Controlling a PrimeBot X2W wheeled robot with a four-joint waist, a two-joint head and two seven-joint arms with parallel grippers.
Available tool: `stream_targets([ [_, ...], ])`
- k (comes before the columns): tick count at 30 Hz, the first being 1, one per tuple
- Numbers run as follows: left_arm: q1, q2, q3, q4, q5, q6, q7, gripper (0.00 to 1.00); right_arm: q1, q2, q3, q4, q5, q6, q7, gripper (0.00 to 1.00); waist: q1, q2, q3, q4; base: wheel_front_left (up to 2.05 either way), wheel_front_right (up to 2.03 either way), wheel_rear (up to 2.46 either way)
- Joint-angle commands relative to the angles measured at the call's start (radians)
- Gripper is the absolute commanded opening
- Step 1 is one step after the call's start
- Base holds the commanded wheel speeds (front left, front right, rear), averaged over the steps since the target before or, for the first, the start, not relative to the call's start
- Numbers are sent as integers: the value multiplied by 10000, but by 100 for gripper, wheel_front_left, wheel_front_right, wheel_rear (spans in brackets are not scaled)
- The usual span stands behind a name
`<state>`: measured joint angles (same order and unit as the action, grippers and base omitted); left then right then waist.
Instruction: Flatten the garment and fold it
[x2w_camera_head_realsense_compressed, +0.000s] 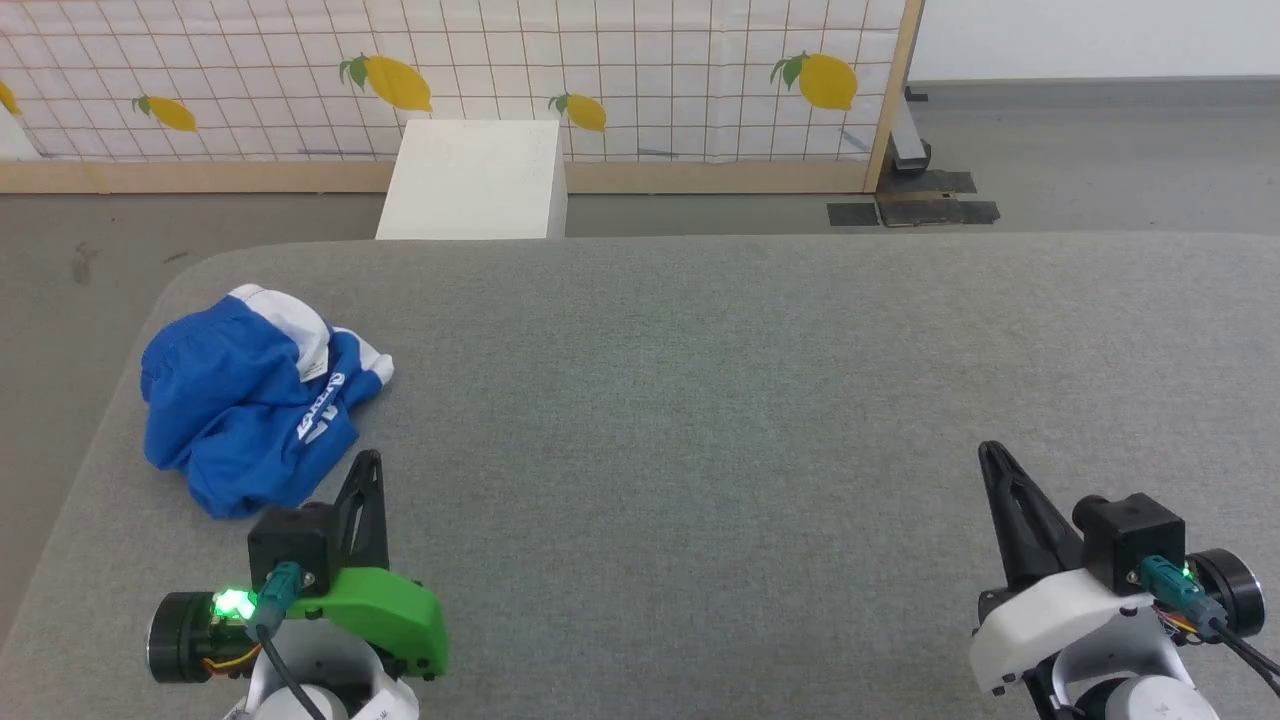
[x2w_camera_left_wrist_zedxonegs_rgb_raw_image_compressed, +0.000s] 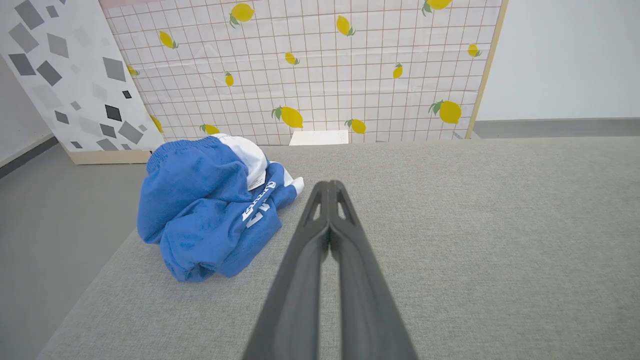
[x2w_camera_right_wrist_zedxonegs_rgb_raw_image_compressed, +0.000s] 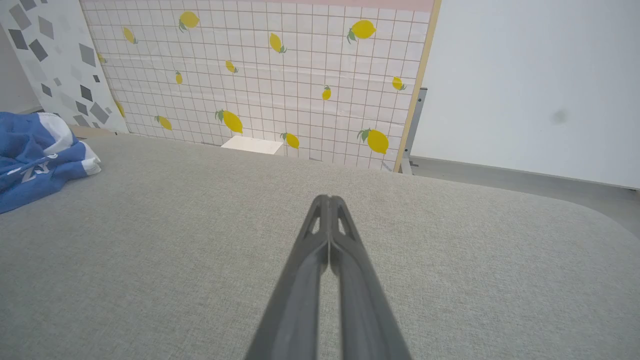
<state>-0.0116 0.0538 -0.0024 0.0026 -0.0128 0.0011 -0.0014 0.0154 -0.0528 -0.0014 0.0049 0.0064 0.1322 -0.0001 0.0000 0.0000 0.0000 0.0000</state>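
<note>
You have the garment (x2w_camera_head_realsense_compressed: 250, 410) crumpled at the frame's left on the grey surface (x2w_camera_head_realsense_compressed: 720, 400). Your left gripper (x2w_camera_head_realsense_compressed: 369, 460), fingers pressed together and empty, sits just beside it; your right gripper (x2w_camera_head_realsense_compressed: 990, 452), likewise closed, is lower right.

grey fabric surface (x2w_camera_head_realsense_compressed: 760, 400), rounded corners — crumpled blue shorts (x2w_camera_head_realsense_compressed: 240, 410) near far-left corner

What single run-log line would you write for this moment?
stage: not started | garment: crumpled, far left | left gripper: shut, empty | right gripper: shut, empty
</note>
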Motion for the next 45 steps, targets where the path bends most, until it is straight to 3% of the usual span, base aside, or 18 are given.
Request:
stream_targets([
  [1, 116, -36, 24, -26, 128, -11, 14, 0, -154, 26, 14, -49, -64, -15, 1, 0, 0, 0, 0, 0, 0, 0, 0],
  [7, 116, -36, 24, -26, 128, -11, 14, 0, -154, 26, 14, -49, -64, -15, 1, 0, 0, 0, 0, 0, 0, 0, 0],
  [8, 0, 0, 4, 0, 0, 0, 2, 100, 0, 0, 2, 0, 0, 0, 0, 100, 0, 0, 0, 0, 0, 0, 0],
  [45, -80, -9, -252, 542, -565, -51, -694, 100, 83, 4, -343, 314, 589, -4, -697, 100, 0, 0, 70, -8, 0, 0, 0],
])
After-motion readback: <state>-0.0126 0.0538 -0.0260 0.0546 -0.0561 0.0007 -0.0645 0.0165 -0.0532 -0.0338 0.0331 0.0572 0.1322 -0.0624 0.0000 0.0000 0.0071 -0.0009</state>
